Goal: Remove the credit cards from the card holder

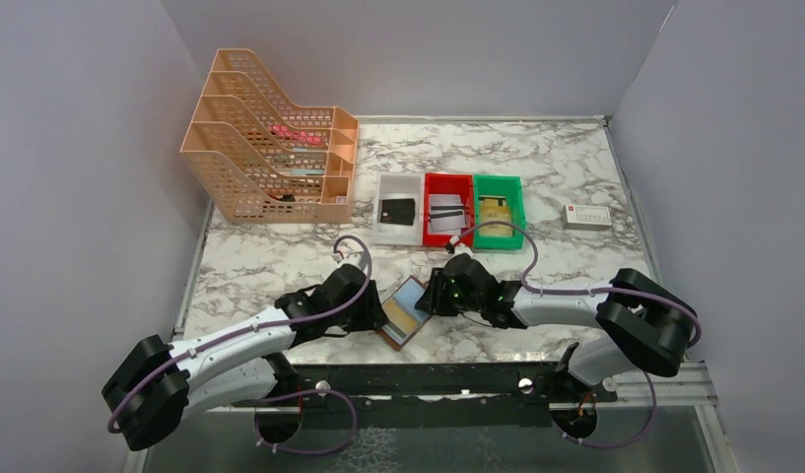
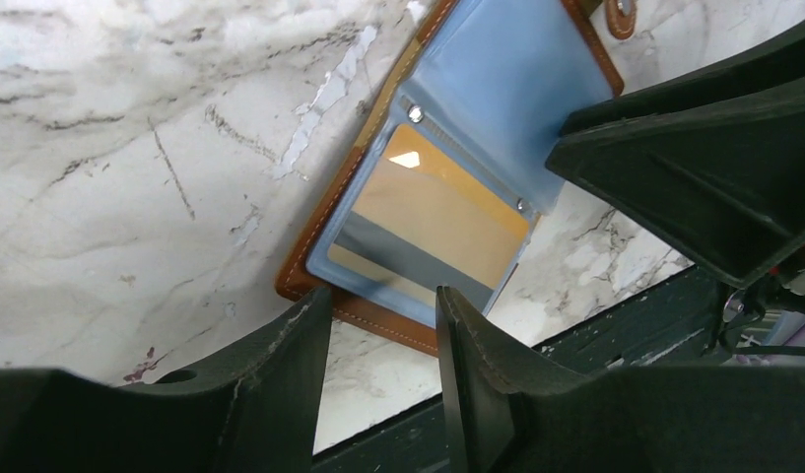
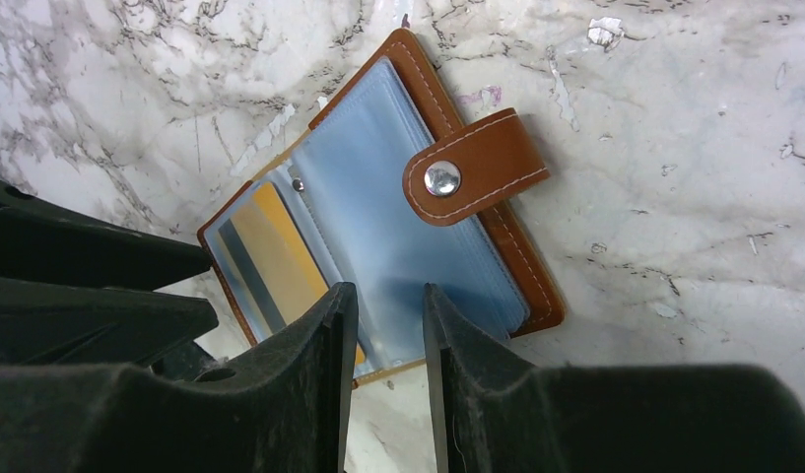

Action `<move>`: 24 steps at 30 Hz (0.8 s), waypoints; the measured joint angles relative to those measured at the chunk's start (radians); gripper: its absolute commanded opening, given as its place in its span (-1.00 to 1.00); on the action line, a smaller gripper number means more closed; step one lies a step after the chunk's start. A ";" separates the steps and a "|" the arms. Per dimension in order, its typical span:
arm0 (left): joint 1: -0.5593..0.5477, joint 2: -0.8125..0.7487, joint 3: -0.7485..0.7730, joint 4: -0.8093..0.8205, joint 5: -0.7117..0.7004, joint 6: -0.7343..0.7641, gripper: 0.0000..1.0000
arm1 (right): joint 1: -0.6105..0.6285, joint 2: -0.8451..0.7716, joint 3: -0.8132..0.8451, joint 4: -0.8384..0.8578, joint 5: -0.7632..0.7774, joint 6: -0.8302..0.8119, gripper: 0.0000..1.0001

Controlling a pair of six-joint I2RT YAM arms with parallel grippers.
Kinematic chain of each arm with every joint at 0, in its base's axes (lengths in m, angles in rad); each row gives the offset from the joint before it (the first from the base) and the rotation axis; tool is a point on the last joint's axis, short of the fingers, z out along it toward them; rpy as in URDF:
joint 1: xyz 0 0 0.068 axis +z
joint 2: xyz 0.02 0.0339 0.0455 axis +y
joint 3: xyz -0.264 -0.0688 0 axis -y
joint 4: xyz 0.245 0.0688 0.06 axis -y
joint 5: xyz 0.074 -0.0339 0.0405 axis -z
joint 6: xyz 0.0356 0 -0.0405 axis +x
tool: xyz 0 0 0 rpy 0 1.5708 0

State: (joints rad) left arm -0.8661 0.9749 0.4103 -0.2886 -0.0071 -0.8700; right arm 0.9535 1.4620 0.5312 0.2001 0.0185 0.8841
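The left jaws are partly open and hold nothing, their tips at the near edge of the open card holder (image 2: 309,276), with a gold-yellow credit card (image 2: 442,222) in its pale blue sleeve just ahead. The right jaws, narrower and empty, hang over the opposite sleeves, with the closing tab (image 3: 477,169) just beyond. I judge the right jaws should pin those sleeves to the table (image 3: 674,118) while the left jaws nip the card's edge and draw it along the sleeve's opening, lest the holder slide or lift.
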 measured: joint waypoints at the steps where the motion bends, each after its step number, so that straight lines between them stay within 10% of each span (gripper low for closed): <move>1: 0.000 0.002 -0.006 0.000 0.003 -0.006 -0.01 | 0.000 -0.002 -0.002 0.000 0.000 0.000 -0.28; 11: 0.000 -0.024 -0.039 -0.013 0.026 -0.088 0.02 | 0.000 -0.003 -0.003 0.001 -0.001 -0.003 -0.28; 24: 0.000 0.052 -0.042 0.032 -0.007 -0.094 -0.42 | 0.000 -0.004 0.009 -0.004 -0.106 -0.141 -0.27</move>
State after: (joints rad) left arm -0.8661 1.0267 0.3679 -0.2562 -0.0143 -0.9638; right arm 0.9539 1.4578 0.5404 0.1963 -0.0875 0.7433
